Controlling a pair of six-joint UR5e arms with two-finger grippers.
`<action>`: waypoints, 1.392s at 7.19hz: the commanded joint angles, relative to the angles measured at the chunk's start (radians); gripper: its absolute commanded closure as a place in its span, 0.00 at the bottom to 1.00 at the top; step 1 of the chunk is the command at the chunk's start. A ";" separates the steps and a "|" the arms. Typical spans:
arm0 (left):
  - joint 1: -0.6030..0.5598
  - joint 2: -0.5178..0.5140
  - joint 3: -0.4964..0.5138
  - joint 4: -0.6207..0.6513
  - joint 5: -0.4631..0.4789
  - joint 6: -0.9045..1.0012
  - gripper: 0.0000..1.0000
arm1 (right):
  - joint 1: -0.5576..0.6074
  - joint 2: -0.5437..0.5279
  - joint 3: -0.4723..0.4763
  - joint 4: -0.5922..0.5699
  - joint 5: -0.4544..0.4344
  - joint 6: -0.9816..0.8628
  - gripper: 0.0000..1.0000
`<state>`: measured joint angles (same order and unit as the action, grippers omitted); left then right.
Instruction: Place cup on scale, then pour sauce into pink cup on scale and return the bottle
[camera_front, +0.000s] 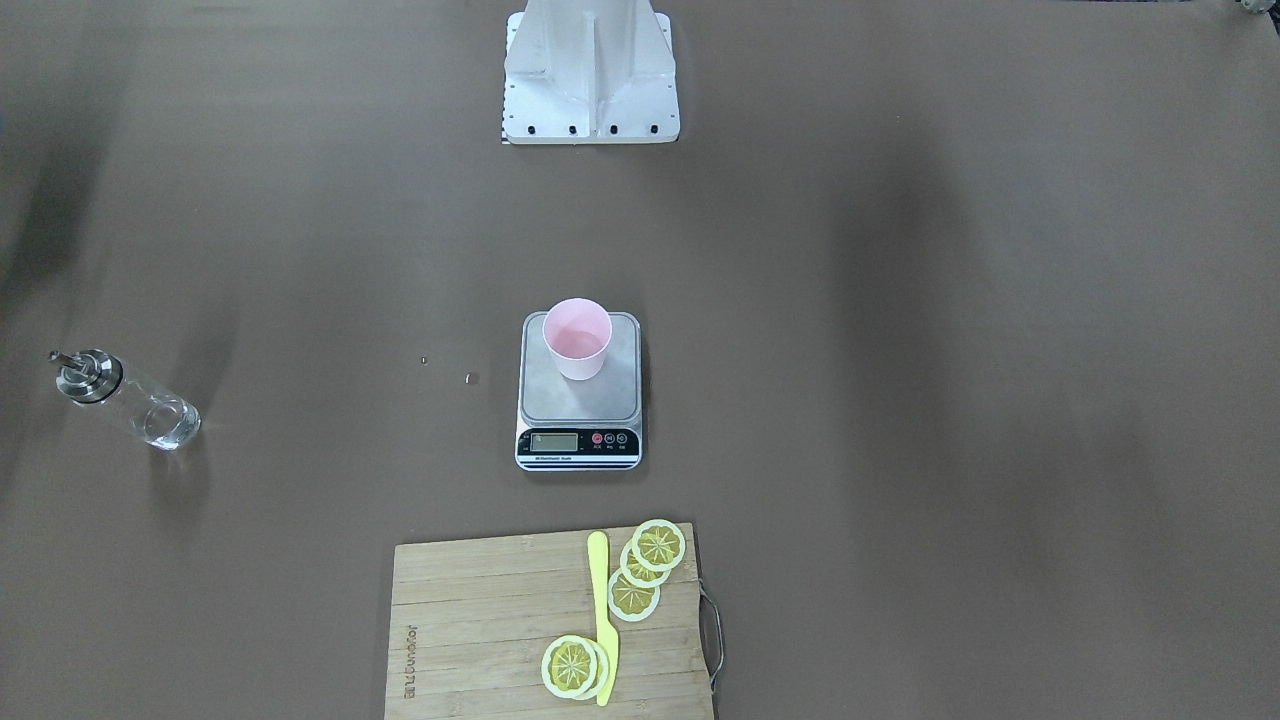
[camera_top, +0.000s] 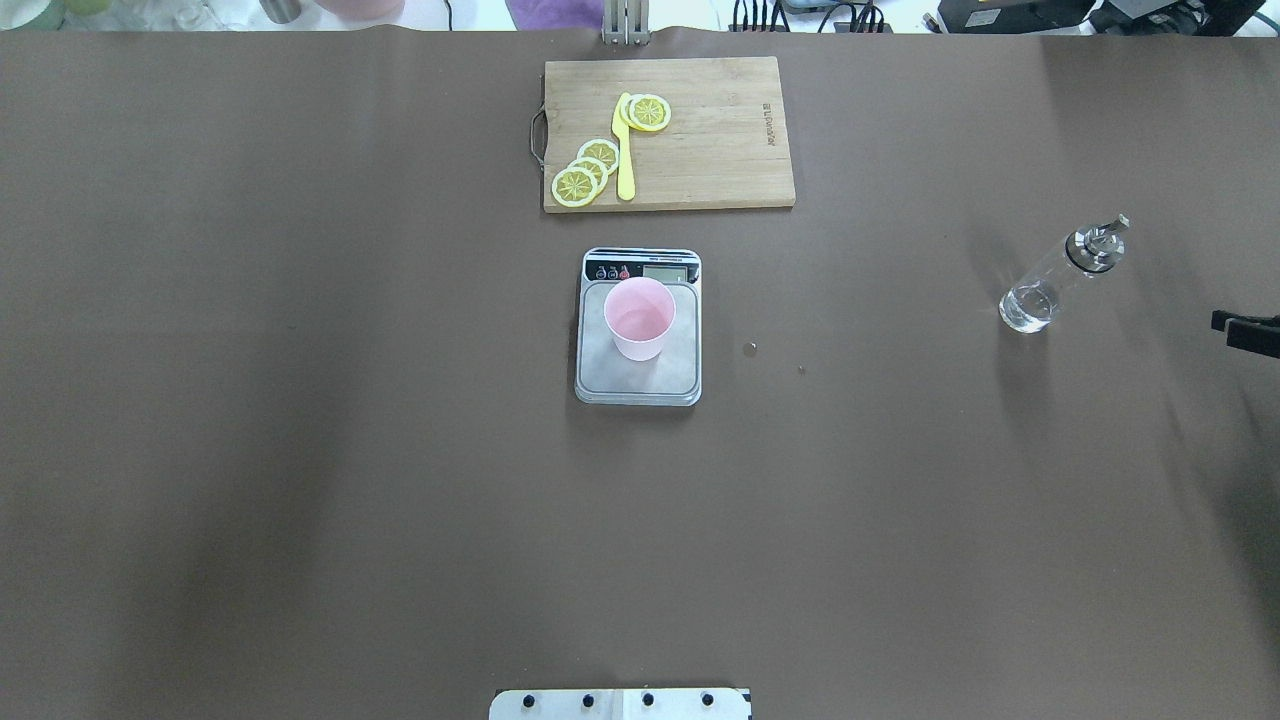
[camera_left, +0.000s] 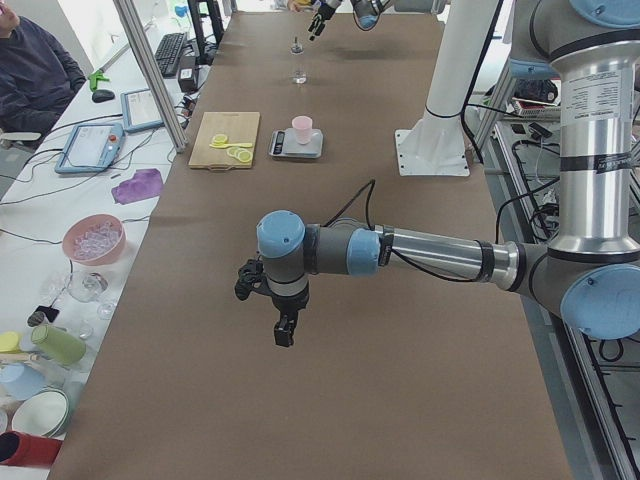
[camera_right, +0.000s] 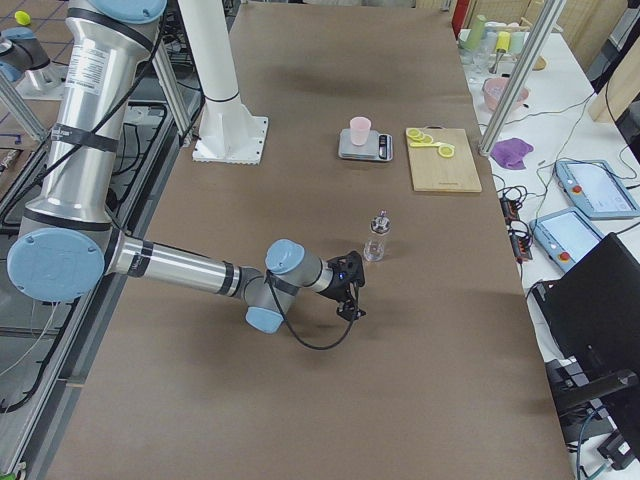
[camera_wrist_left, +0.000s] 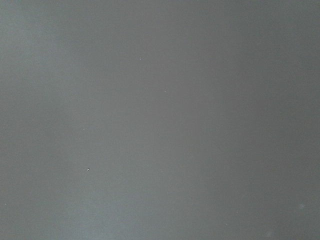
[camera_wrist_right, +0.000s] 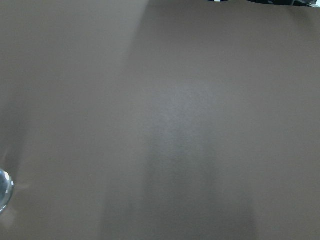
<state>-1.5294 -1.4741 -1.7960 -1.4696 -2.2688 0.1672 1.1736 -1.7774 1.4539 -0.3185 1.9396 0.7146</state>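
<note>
Two end effectors hang over tabletop (camera_front: 900, 450): L end effector (camera_left: 285, 335), R end effector (camera_right: 350, 305); can't tell if clenched or released. Cup (camera_front: 577, 338) upright on scale (camera_front: 580, 405). Bottle (camera_front: 130, 400) stands near R, not touching.

The left arm (camera_left: 440, 255) stretches out level above the surface (camera_left: 400, 400), its wrist bent so that the left gripper (camera_left: 285, 332) points straight down, clear of the surface and empty. The right arm (camera_right: 180, 262) reaches out low, and the right gripper (camera_right: 352, 308) tilts downward, also empty. Whether either pair of jaws is parted cannot be told
</note>
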 joint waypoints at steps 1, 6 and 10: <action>0.000 0.000 0.000 0.000 0.000 0.000 0.01 | 0.194 0.100 0.008 -0.353 0.220 -0.218 0.00; 0.000 -0.002 0.015 0.000 0.002 0.000 0.01 | 0.306 0.314 0.066 -1.187 0.300 -0.678 0.00; 0.000 -0.031 0.007 0.087 0.002 0.002 0.01 | 0.325 0.308 0.080 -1.320 0.303 -0.739 0.00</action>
<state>-1.5294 -1.4896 -1.7868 -1.4186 -2.2672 0.1682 1.4973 -1.4601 1.5368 -1.6315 2.2519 -0.0259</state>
